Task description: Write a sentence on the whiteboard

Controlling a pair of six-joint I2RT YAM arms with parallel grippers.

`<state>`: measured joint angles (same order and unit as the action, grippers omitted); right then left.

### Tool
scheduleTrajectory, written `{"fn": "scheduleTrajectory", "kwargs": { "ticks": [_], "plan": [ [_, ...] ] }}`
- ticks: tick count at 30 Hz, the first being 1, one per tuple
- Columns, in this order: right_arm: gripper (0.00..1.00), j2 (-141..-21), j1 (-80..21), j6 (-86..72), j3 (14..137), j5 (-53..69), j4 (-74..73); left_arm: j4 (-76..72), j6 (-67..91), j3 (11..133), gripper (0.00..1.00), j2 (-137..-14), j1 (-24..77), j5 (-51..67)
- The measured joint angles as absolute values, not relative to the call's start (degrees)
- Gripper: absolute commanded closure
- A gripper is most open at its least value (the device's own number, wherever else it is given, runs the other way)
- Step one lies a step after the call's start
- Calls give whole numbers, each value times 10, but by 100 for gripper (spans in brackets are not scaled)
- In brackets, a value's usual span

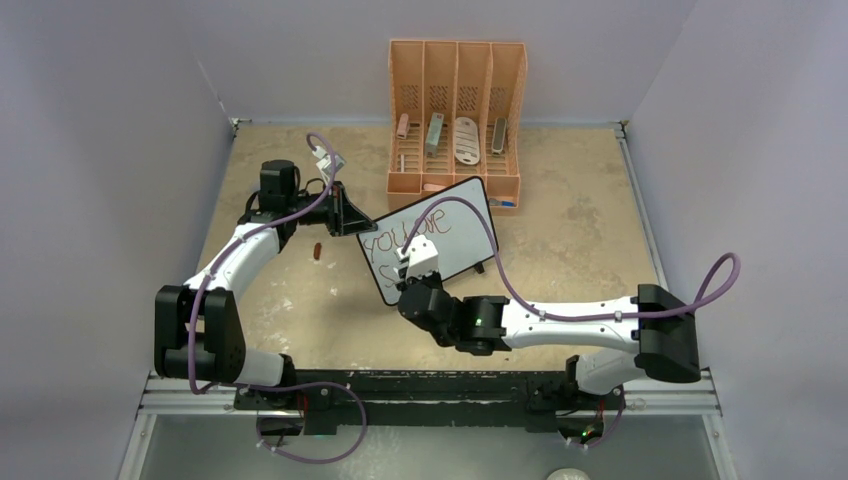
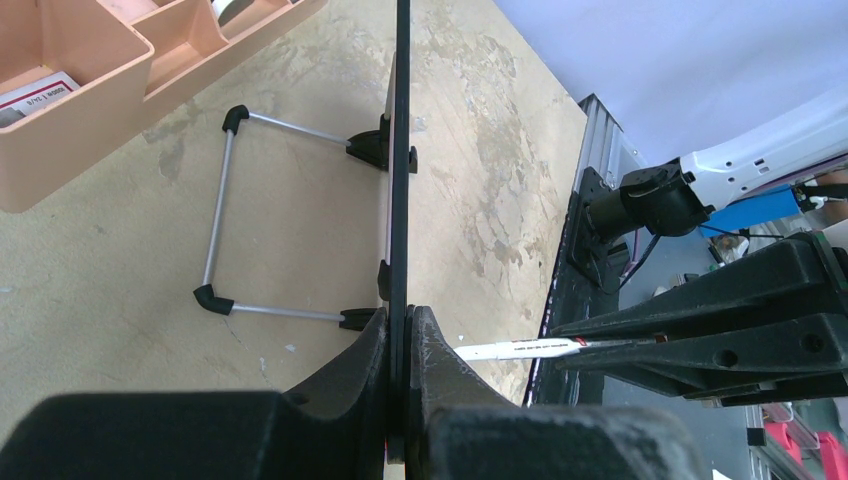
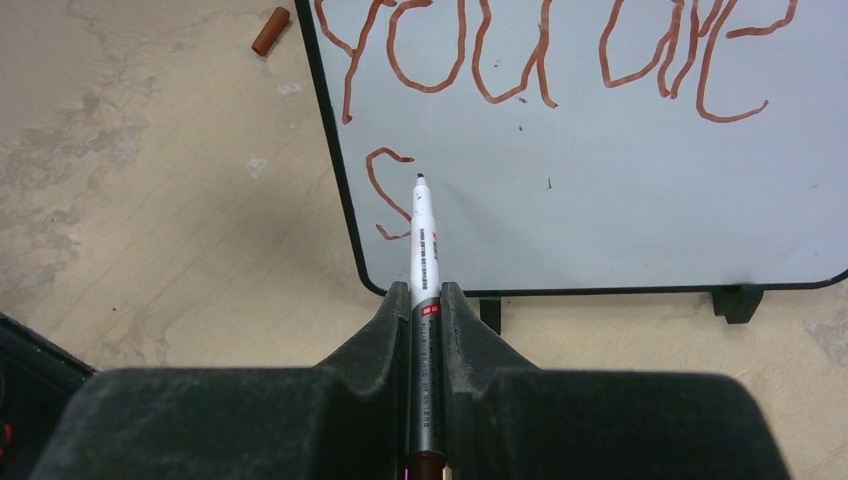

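The whiteboard (image 1: 455, 225) stands tilted on its feet in front of the orange organizer. The sentence (image 3: 540, 55) reads "you are" in red-brown letters, with an "s" (image 3: 385, 190) begun on the line below. My left gripper (image 1: 355, 222) is shut on the board's left edge, seen edge-on in the left wrist view (image 2: 402, 150), with my jaws (image 2: 405, 335) clamped on its frame. My right gripper (image 3: 426, 297) is shut on a white and grey marker (image 3: 424, 240). Its tip is at the board just right of the "s". The marker also shows in the left wrist view (image 2: 520, 349).
The marker's red-brown cap (image 1: 317, 250) lies on the table left of the board; it also shows in the right wrist view (image 3: 270, 31). The orange organizer (image 1: 455, 110) with several items stands behind the board. The board's wire stand (image 2: 225, 215) rests on the table behind it.
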<state>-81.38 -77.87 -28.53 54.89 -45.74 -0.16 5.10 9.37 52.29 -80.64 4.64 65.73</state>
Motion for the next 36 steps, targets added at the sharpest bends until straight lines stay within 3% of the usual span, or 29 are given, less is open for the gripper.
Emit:
{"fn": "scheduleTrajectory", "kwargs": {
  "ticks": [36],
  "plan": [
    [100,-847,-764,-284,549,-460,10,51,94,523,100,-806,46,657]
  ]
}}
